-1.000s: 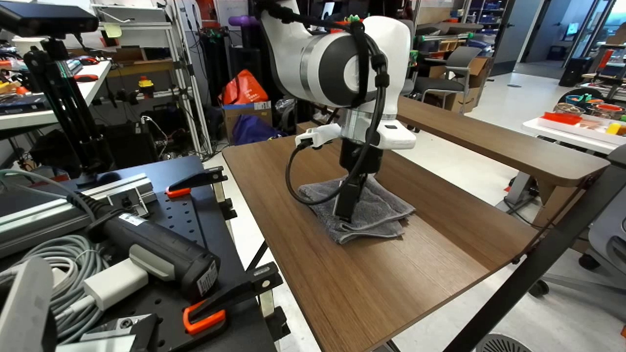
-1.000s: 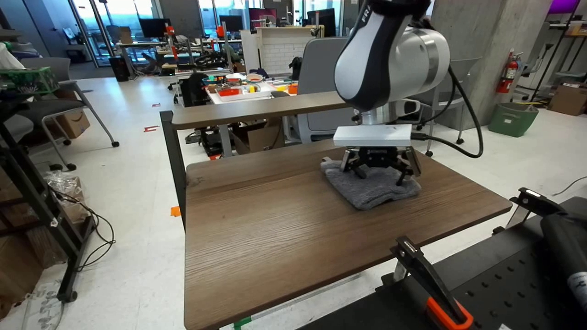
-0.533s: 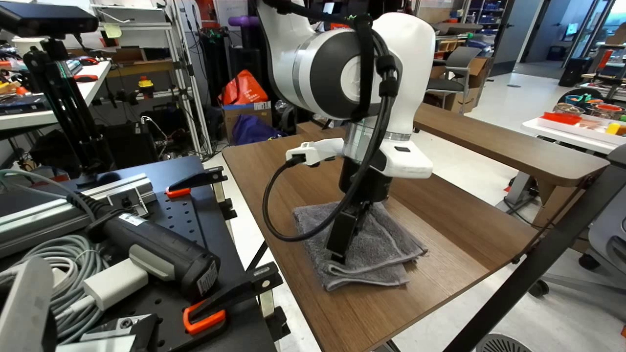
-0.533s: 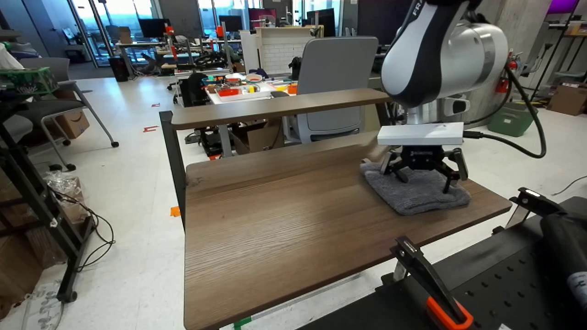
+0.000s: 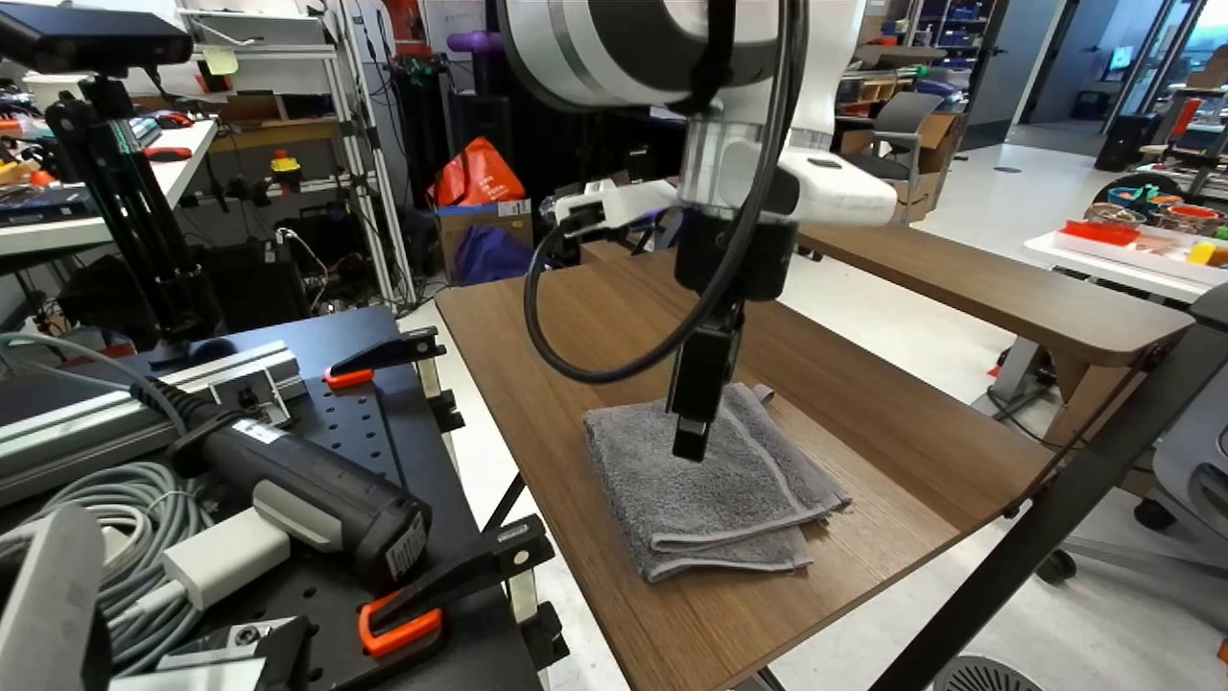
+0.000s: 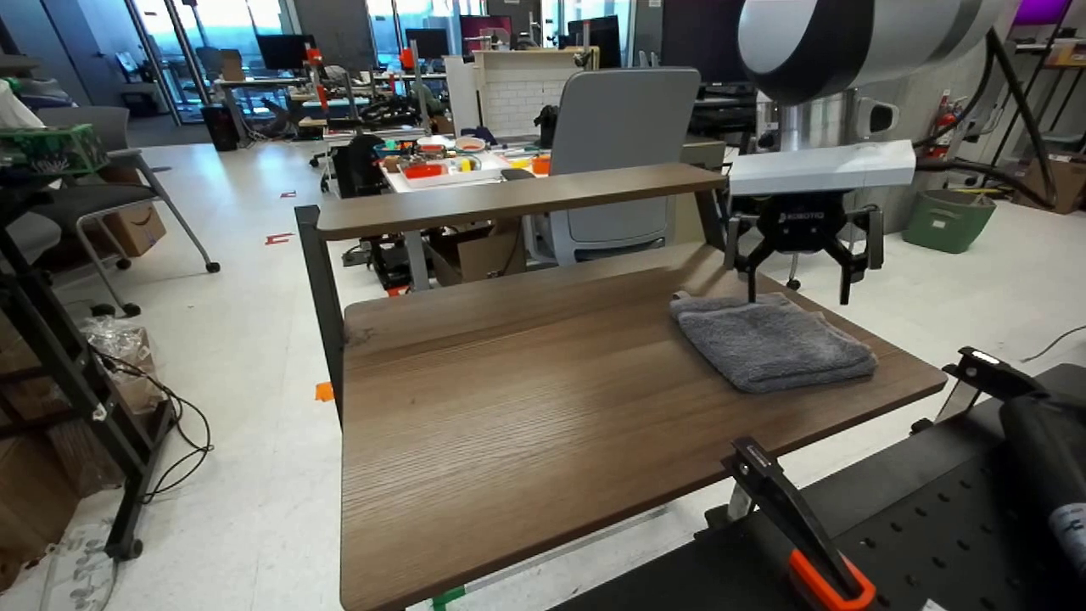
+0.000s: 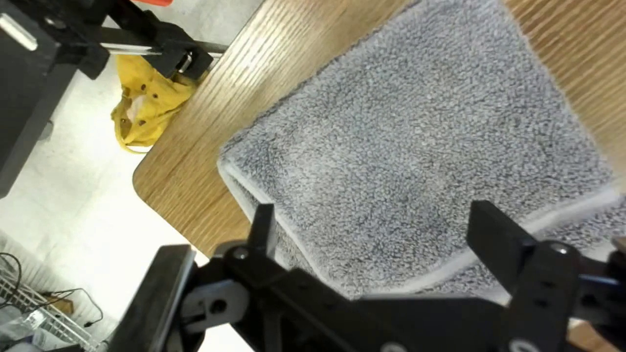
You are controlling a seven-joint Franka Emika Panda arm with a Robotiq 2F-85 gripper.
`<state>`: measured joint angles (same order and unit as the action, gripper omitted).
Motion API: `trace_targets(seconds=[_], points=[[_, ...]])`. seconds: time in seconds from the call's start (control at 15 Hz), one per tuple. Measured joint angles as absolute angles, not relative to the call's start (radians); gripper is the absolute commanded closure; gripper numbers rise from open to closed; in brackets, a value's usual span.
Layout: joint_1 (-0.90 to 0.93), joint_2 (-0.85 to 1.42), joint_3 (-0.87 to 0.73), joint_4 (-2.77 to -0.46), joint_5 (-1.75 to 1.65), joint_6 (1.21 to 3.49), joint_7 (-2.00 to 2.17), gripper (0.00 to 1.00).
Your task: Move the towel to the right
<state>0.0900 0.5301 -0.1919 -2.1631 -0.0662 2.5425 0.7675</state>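
The towel [image 5: 729,499], a grey folded cloth, lies flat on the brown wooden table [image 5: 518,336]. In an exterior view the towel [image 6: 772,352] is near the table's right end. My gripper [image 5: 693,441] hangs above the towel, pointing down. In an exterior view the gripper [image 6: 798,299] shows two spread fingers with a gap between them, apart from the cloth. In the wrist view the gripper [image 7: 373,210] is open and empty over the towel [image 7: 391,137], whose hemmed folded edges pass below the fingers. The gripper's body hides part of the towel there.
A raised wooden shelf [image 6: 509,199] runs along one long side of the table. A black workbench [image 5: 345,537] with orange-tipped clamps [image 5: 460,581] stands along the opposite side. In the wrist view a yellow bag [image 7: 156,98] shows past the table edge.
The towel and gripper slid along the table, rightward in an exterior view, mostly between the two earlier times. Since then the gripper has risen off the towel, which has stayed flat.
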Motion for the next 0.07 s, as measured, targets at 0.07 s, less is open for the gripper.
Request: trace_targets(seconds=[0.07], points=[[0.090, 0.515, -0.192, -2.171, -0.067, 2.542, 0.766, 0.00]])
